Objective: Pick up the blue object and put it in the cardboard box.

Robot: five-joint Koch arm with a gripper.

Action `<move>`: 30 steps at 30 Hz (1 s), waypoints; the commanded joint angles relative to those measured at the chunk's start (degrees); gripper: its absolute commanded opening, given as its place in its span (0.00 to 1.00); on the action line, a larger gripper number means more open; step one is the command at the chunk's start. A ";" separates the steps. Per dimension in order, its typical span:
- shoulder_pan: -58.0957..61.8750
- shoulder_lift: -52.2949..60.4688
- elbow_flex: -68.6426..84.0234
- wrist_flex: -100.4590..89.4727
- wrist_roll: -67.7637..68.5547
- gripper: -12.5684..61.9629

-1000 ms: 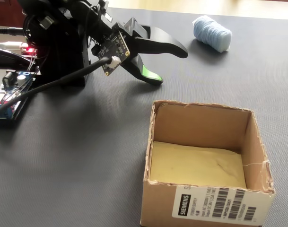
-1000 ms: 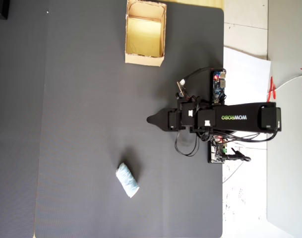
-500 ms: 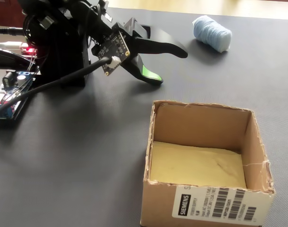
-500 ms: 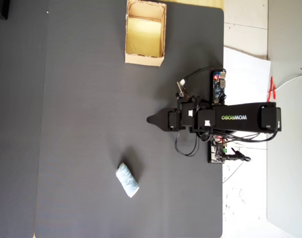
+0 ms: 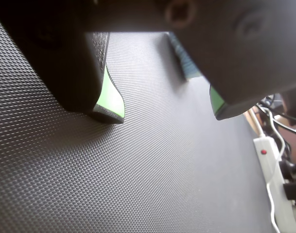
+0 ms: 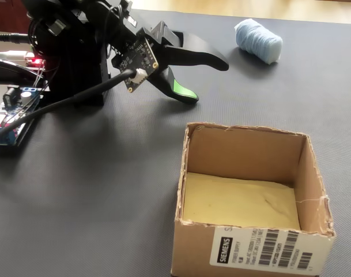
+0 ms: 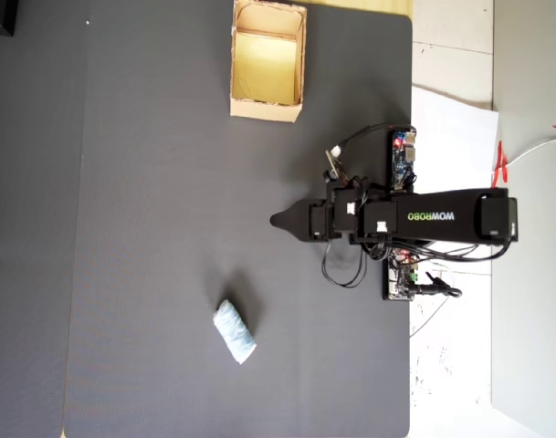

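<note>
The blue object (image 6: 257,40) is a pale blue roll lying on the black mat at the far right of the fixed view, and it lies low and left of centre in the overhead view (image 7: 235,331). In the wrist view a strip of the blue object (image 5: 186,63) shows ahead, partly hidden by the right jaw. My gripper (image 6: 208,82) is open and empty, its green-padded jaws spread just above the mat (image 5: 165,114), well short of the roll. The cardboard box (image 6: 250,248) stands open-topped at the front of the fixed view, empty with a yellowish floor. From overhead the box (image 7: 264,111) is at the top and the gripper (image 7: 278,220) points left.
The arm's base (image 6: 65,52) and circuit boards with cables (image 6: 14,115) sit at the left of the fixed view. A white power strip (image 5: 271,165) lies off the mat's edge. The mat (image 7: 122,228) ends at the right near the boards (image 7: 403,155).
</note>
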 commanded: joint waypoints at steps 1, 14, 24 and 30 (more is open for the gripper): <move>0.00 5.01 2.11 6.06 0.62 0.63; 0.00 5.01 2.11 6.06 0.62 0.63; 0.44 5.01 2.11 6.15 0.35 0.64; -0.53 5.01 2.11 5.98 0.62 0.63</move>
